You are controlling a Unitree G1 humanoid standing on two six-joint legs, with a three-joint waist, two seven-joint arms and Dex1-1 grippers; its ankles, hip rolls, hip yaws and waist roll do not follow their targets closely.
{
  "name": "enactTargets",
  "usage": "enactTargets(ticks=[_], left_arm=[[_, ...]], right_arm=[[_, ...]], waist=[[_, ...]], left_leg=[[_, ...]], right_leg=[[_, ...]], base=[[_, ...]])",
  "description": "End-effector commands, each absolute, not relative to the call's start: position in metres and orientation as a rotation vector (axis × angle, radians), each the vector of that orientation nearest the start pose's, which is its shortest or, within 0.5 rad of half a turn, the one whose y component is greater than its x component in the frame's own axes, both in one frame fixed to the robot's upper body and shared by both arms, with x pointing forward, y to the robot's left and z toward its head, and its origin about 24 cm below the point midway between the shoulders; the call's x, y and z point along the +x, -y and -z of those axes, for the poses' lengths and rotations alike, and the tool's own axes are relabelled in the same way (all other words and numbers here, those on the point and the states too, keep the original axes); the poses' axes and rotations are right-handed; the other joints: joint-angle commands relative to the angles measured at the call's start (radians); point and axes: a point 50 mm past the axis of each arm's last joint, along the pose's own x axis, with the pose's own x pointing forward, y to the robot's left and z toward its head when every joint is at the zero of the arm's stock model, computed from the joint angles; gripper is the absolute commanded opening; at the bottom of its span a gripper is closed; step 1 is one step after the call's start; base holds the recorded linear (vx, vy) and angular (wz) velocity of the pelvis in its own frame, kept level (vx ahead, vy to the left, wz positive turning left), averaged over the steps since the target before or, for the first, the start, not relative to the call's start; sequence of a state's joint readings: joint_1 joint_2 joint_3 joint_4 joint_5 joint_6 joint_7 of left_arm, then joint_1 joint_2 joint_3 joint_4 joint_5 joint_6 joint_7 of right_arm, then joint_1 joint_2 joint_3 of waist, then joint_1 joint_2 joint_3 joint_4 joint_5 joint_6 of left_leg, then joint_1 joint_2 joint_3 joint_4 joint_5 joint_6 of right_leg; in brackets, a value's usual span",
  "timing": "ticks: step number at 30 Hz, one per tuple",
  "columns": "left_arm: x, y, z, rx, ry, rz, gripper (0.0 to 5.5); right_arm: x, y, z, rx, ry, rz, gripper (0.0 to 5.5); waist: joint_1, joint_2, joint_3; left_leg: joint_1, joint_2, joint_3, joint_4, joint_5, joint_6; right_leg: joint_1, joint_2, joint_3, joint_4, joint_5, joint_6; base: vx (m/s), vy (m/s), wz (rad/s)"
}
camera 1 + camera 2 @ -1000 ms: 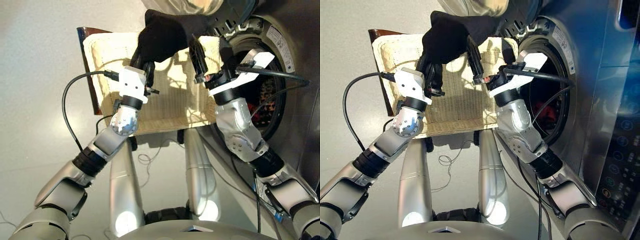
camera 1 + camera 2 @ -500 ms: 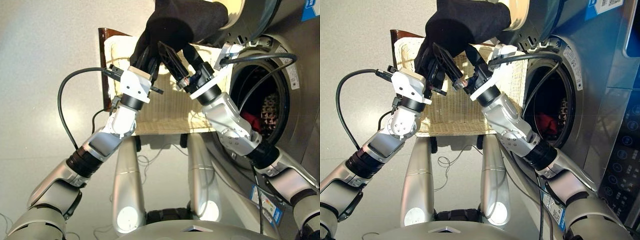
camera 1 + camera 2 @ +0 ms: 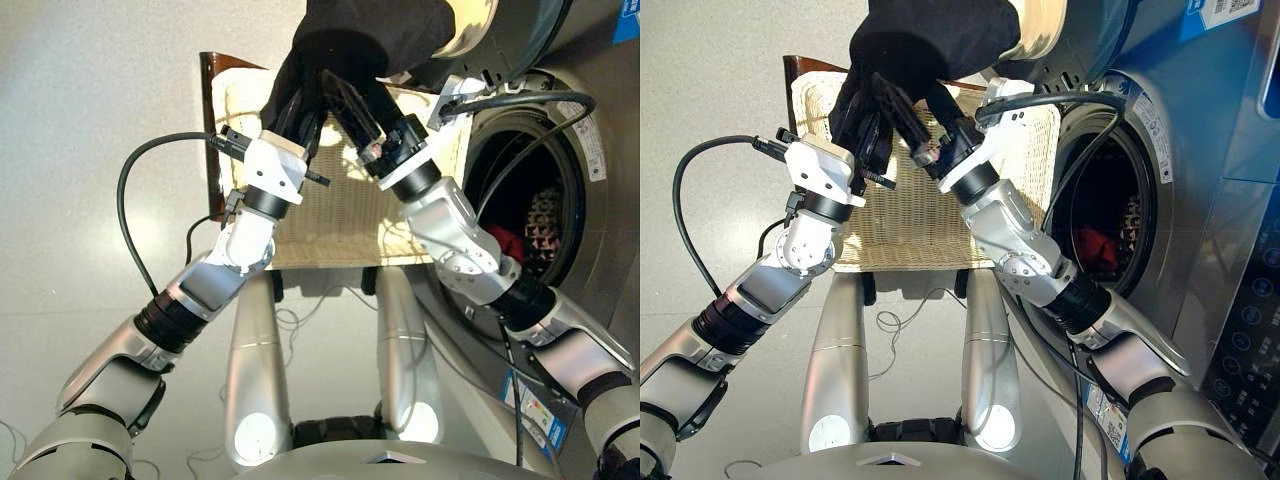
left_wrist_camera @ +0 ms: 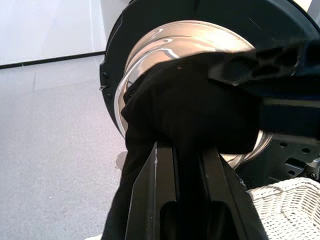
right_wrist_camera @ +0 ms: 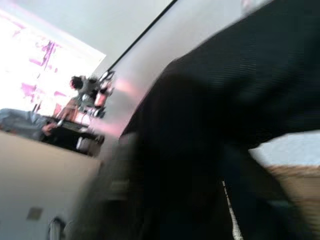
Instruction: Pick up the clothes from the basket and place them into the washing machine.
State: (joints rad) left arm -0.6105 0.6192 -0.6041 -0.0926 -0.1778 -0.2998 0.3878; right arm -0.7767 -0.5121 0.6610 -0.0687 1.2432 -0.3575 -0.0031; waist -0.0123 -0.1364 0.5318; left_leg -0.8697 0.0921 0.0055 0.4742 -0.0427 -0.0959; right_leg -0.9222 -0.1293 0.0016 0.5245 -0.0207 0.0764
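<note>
Pale grey floor [image 3: 90,90] lies under a cream woven basket [image 3: 340,215], which is seen bare of cloth in its visible part. Above its far edge a black garment [image 3: 365,35] is held aloft by the left gripper [image 3: 290,115], whose fingers [image 4: 155,200] are closed tight on the cloth. Just beside it, the right gripper [image 3: 350,100] is pushed into the same garment; whether its fingers are closed cannot be told. At the right, the washing machine [image 3: 590,140] stands open, something red [image 3: 510,243] lying in its drum.
</note>
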Motion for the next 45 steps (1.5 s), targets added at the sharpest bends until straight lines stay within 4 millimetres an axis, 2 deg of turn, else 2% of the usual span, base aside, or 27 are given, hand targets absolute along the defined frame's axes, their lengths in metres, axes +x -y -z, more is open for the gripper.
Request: enactTargets(ticks=[1,14,18,19,20,21,22,23,26,28,34,40,45], left_arm=[[0.246,-0.065,-0.229,0.231,1.039,0.498,0.00],[0.245,-0.060,-0.229,0.210,1.059,0.479,0.00],[0.246,-0.058,-0.228,0.193,1.044,0.486,0.00],[0.246,-0.057,-0.227,0.186,1.040,0.487,0.88],[0.246,-0.057,-0.227,0.179,1.039,0.489,2.42],[0.246,-0.057,-0.226,0.176,1.037,0.491,3.58],[0.246,-0.057,-0.226,0.169,1.033,0.492,5.18],[0.246,-0.057,-0.225,0.164,1.032,0.494,5.50],[0.246,-0.057,-0.223,0.135,1.023,0.489,5.50],[0.247,-0.057,-0.221,0.044,0.980,0.502,5.50],[0.249,-0.062,-0.230,-0.084,0.974,0.484,5.50],[0.249,-0.060,-0.236,-0.109,1.003,0.462,5.50],[0.250,-0.058,-0.239,-0.120,1.021,0.441,5.50]], right_arm=[[0.281,0.060,-0.267,0.619,0.674,-0.867,0.00],[0.287,0.068,-0.266,0.639,0.753,-0.676,0.00],[0.293,0.074,-0.260,0.662,0.763,-0.572,0.00],[0.295,0.077,-0.257,0.677,0.766,-0.531,0.00],[0.297,0.079,-0.255,0.679,0.766,-0.497,0.00],[0.299,0.082,-0.251,0.679,0.766,-0.450,0.00],[0.302,0.085,-0.247,0.681,0.756,-0.413,0.00],[0.306,0.088,-0.242,0.685,0.749,-0.363,0.00],[0.317,0.101,-0.224,0.676,0.712,-0.182,0.00],[0.324,0.108,-0.209,0.654,0.671,-0.061,0.00],[0.344,0.137,-0.171,0.612,0.555,0.268,0.00],[0.349,0.158,-0.147,0.632,0.481,0.469,0.00],[0.354,0.169,-0.132,0.736,0.398,0.639,0.00]], waist=[[-0.025,0.099,-0.012],[-0.027,0.105,-0.012],[-0.028,0.108,-0.012],[-0.028,0.110,-0.012],[-0.027,0.111,-0.012],[-0.027,0.113,-0.012],[-0.027,0.116,-0.012],[-0.026,0.119,-0.012],[-0.025,0.127,-0.012],[-0.025,0.133,-0.012],[-0.021,0.149,-0.012],[-0.020,0.162,-0.012],[-0.018,0.170,-0.012]], left_leg=[[-0.012,-0.016,0.057,-0.036,0.048,-0.023],[-0.021,-0.014,0.062,-0.030,0.044,-0.017],[-0.022,-0.015,0.062,-0.028,0.044,-0.016],[-0.024,-0.016,0.061,-0.026,0.044,-0.015],[-0.024,-0.017,0.061,-0.026,0.043,-0.015],[-0.024,-0.017,0.061,-0.026,0.043,-0.014],[-0.024,-0.018,0.061,-0.026,0.043,-0.014],[-0.024,-0.018,0.062,-0.027,0.043,-0.013],[-0.026,-0.022,0.064,-0.026,0.042,-0.010],[-0.029,-0.024,0.063,-0.026,0.043,-0.009],[-0.029,-0.029,0.060,-0.028,0.040,-0.009],[-0.028,-0.032,0.061,-0.024,0.034,-0.008],[-0.034,-0.035,0.065,-0.027,0.039,-0.007]], right_leg=[[-0.007,0.007,0.024,-0.038,0.021,0.053],[-0.016,0.005,0.025,-0.036,0.023,0.053],[-0.017,0.003,0.025,-0.036,0.023,0.054],[-0.019,0.002,0.025,-0.033,0.022,0.054],[-0.019,0.002,0.025,-0.033,0.022,0.054],[-0.020,0.001,0.025,-0.033,0.022,0.055],[-0.020,0.001,0.025,-0.033,0.022,0.055],[-0.022,0.000,0.025,-0.032,0.021,0.055],[-0.022,-0.001,0.025,-0.032,0.021,0.056],[-0.024,-0.003,0.024,-0.033,0.022,0.056],[-0.022,-0.005,0.026,-0.036,0.017,0.056],[-0.020,-0.007,0.027,-0.035,0.014,0.057],[-0.028,-0.009,0.031,-0.040,0.021,0.057]], base=[[0.000,0.000,0.000],[0.000,0.000,0.000],[0.000,0.000,0.000],[0.000,0.000,0.000],[0.000,0.000,0.000],[0.000,0.000,0.000],[0.000,0.000,0.000],[0.000,0.000,0.000],[0.000,0.000,0.000],[0.000,0.000,0.000],[0.000,0.000,0.000],[0.000,0.000,0.000],[0.000,0.000,0.000]])
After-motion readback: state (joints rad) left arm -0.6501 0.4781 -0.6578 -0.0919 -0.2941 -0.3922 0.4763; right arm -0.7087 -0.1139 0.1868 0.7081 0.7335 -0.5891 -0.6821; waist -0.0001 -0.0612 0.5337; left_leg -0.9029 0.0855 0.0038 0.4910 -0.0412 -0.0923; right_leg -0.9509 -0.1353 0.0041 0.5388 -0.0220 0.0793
